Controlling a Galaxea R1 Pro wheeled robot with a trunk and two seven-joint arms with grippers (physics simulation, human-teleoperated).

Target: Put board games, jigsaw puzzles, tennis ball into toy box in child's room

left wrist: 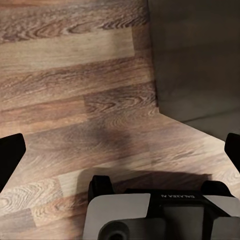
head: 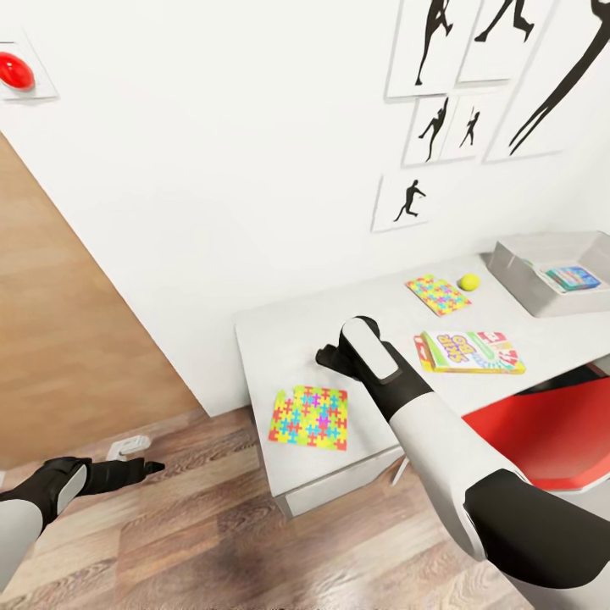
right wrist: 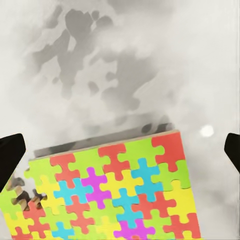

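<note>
High on the white wall we see a red round button on a pale plate. To its far side hang several black silhouette pictures of athletes in white frames, clustered together. A plain brown wooden panel leans across the wall's lower part, meeting the wood-plank floor, which we also see in the left wrist view. A red seat sits low, partly tucked away.
</note>
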